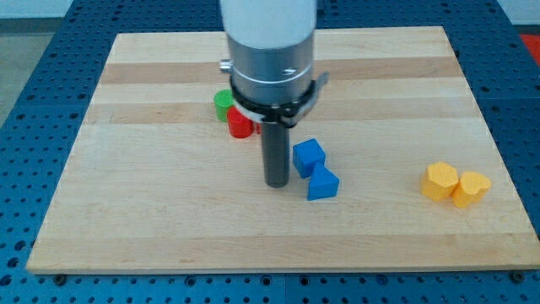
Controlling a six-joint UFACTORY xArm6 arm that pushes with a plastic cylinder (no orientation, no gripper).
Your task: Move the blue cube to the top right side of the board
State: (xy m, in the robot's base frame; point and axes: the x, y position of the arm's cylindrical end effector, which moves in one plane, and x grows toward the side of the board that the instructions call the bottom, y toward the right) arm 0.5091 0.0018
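The blue cube point(309, 156) sits near the middle of the wooden board point(152, 194), touching a second blue block point(322, 183) just below and to its right. My tip point(277, 182) rests on the board just left of the two blue blocks, a small gap away from the cube's lower left side. The arm's grey body hides the board above the tip.
A red block point(240, 124) and a green block point(223, 103) sit together up and left of the tip, partly hidden by the arm. Two yellow-orange blocks point(440, 181) point(470, 188) touch each other at the view's right, near the board's lower right edge.
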